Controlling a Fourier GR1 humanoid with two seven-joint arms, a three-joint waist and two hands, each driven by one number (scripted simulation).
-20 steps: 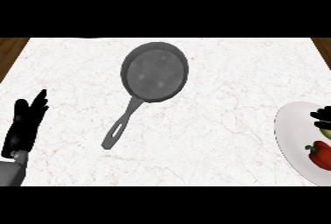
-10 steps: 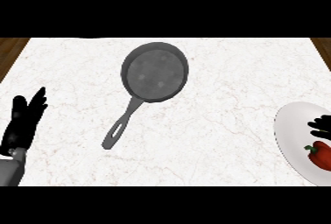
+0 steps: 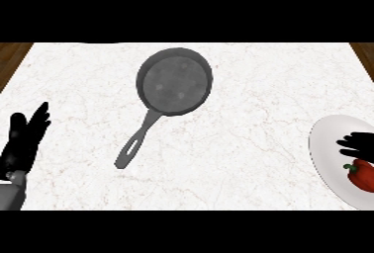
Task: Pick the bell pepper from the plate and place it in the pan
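Cropping hides most of right hand, bell pepper.

left robot hand open, right robot hand partly visible

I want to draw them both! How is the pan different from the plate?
The pan is dark grey with a long handle pointing down and to the left; the plate is white with no handle. The pan lies whole in view near the counter's middle and holds nothing; the plate is cut off by the right edge and holds a red bell pepper, with the right hand over it. Both are round and rest on the white marble counter.
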